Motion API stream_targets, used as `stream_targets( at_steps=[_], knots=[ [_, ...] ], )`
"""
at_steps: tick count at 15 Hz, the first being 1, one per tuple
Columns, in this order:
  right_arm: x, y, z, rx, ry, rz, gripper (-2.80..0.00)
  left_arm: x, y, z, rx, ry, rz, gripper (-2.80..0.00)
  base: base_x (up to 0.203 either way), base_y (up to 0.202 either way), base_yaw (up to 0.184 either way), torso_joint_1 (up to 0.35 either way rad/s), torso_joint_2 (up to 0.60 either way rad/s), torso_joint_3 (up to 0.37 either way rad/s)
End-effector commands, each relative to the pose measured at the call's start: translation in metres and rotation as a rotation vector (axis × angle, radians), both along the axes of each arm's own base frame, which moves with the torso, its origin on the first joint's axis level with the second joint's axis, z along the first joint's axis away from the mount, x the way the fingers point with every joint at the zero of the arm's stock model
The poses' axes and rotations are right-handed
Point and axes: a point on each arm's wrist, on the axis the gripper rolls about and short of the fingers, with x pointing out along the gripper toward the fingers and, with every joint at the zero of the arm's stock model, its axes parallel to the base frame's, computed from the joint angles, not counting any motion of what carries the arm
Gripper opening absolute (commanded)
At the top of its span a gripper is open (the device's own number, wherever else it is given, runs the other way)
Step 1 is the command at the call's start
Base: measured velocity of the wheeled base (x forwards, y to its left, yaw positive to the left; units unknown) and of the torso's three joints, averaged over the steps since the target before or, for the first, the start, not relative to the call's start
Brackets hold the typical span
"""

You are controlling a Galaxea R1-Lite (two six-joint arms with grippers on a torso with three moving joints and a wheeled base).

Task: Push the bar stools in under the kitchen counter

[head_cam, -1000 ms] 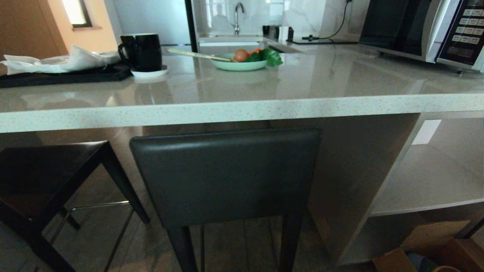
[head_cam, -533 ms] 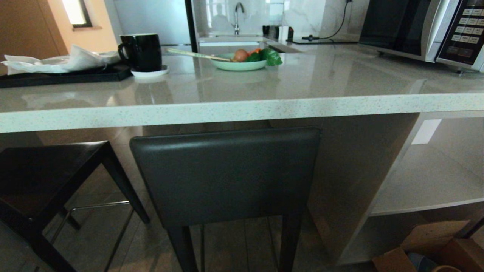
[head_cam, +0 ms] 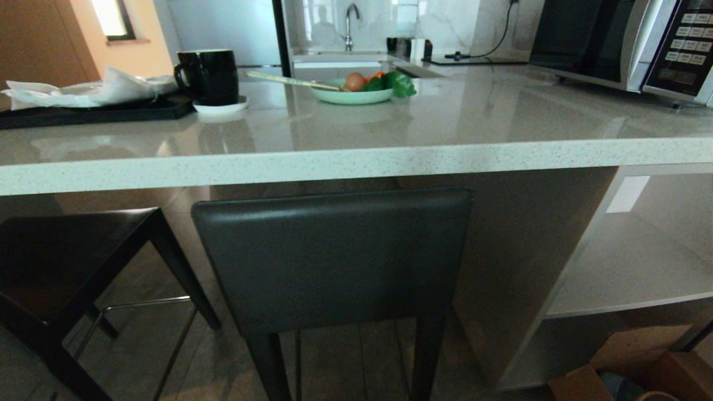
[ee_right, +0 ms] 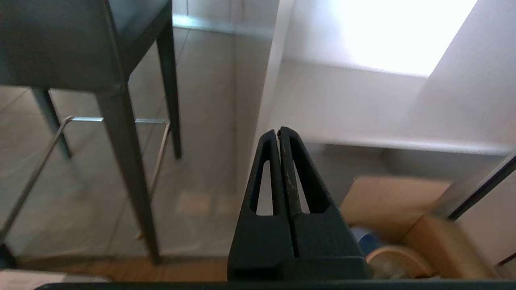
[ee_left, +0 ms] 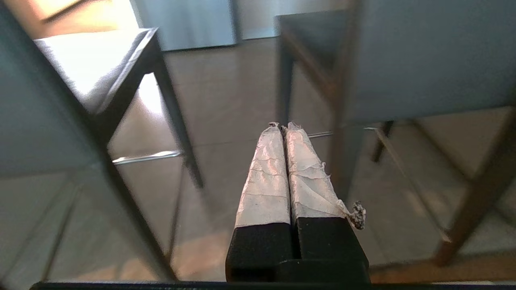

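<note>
The kitchen counter (head_cam: 356,159) runs across the head view as a thick pale speckled slab. One of the bar stools (head_cam: 334,256) stands in the middle with its dark-grey backrest just below the counter's edge. The other stool (head_cam: 67,250) shows its dark square seat at the left, partly under the slab. Neither gripper appears in the head view. My left gripper (ee_left: 283,127), with tape-wrapped fingers, is shut and empty, hanging low between the two stools (ee_left: 427,60), touching neither. My right gripper (ee_right: 279,131) is shut and empty, beside the middle stool's leg (ee_right: 125,161) and facing the counter's side panel (ee_right: 258,100).
On the counter stand a black mug (head_cam: 209,75), a green plate of vegetables (head_cam: 351,94), a black tray with white cloth (head_cam: 94,108) and a microwave (head_cam: 624,44). Open white shelves (head_cam: 629,267) lie at the right, with cardboard boxes (head_cam: 629,356) on the floor below.
</note>
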Motion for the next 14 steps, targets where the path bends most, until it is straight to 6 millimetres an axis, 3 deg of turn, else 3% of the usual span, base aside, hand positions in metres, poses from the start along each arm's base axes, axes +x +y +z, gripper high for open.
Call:
stream_targets(
  at_steps=[1,14],
  knots=[
    [0.0014,0.0000,-0.0077,0.054,0.050,-0.001,-2.80,0.0002,0.0013,-0.0036,0.000,0.021,0.060,-2.80,0.000,0.000,0.000,0.000,0.00,0.000],
    [0.0013,-0.0002,-0.0065,0.101,0.042,-0.004,-2.80,0.0000,0.0010,-0.0072,-0.050,0.063,0.040,-2.80,0.000,0.000,0.000,0.000,0.00,0.000]
  ],
)
